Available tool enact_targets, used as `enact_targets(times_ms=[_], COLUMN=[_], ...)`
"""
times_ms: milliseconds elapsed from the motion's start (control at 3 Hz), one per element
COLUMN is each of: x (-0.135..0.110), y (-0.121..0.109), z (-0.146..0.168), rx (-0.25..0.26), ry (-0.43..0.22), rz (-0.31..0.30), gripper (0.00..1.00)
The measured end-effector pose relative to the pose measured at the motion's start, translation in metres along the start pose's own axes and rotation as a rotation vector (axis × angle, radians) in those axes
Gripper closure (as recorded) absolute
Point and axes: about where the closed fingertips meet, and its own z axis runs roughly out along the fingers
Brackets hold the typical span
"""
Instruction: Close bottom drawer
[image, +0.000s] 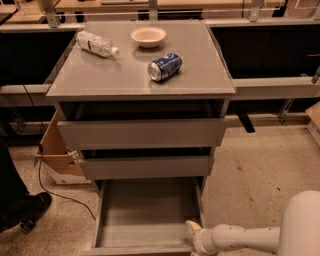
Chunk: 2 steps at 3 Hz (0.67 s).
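the bottom drawer (150, 207) stands pulled far out from the foot of the grey cabinet, its plain box interior open to view and its narrow front panel running along the lower edge of the view. above it the middle drawer (147, 166) and the top drawer (142, 133) each sit out a little from the frame, the top one wider and taller in the front. the tool (192, 231) sits low at the right front corner of the bottom drawer, just beside or touching its right wall; whether it is wide, narrow or gripping anything cannot be told from here. the white arm (245, 238) reaches in behind it from the lower right. on the cabinet's top surface (100, 80) a clear plastic bottle (96, 44) lies on its side at the back left, a pale bowl (148, 36) stands at the back middle, and a blue can (164, 67) lies on its side nearer the front. a cardboard box (55, 152) leans beside the cabinet's left side, and a dark cable (55, 192) trails over the floor below it.
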Motion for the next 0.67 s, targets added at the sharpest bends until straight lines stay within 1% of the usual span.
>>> enact_targets(times_ms=[333,667], x=[0.0,-0.007], y=[-0.011,-0.027], z=[0.014,0.024], rx=[0.007,0.022], ry=[-0.017,-0.043], rz=[-0.011,-0.028], gripper=[0.0,0.0])
